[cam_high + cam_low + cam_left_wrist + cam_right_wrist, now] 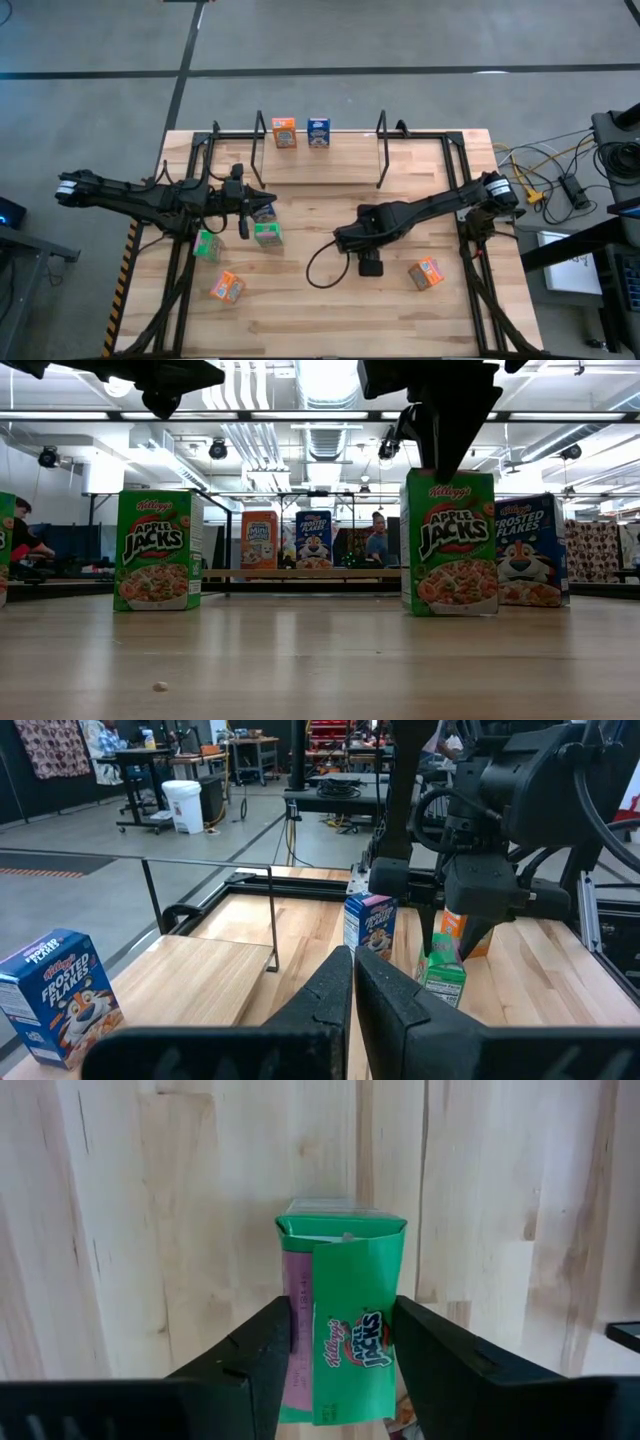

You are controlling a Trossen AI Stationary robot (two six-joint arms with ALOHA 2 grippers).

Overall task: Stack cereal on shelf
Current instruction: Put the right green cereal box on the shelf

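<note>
My right jaws, half-narrowed astride the upright green cereal box (pixel 340 1330) at mid-surface, grip it; I should hold it squarely by its flat sides without crushing, then lift straight; the shelf (pixel 380 150) stands at the far edge; my left jaws are shut, at the left.

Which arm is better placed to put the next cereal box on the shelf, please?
The right. The right gripper is down over a green Apple Jacks box, while the left gripper has its jaws shut on nothing.
</note>
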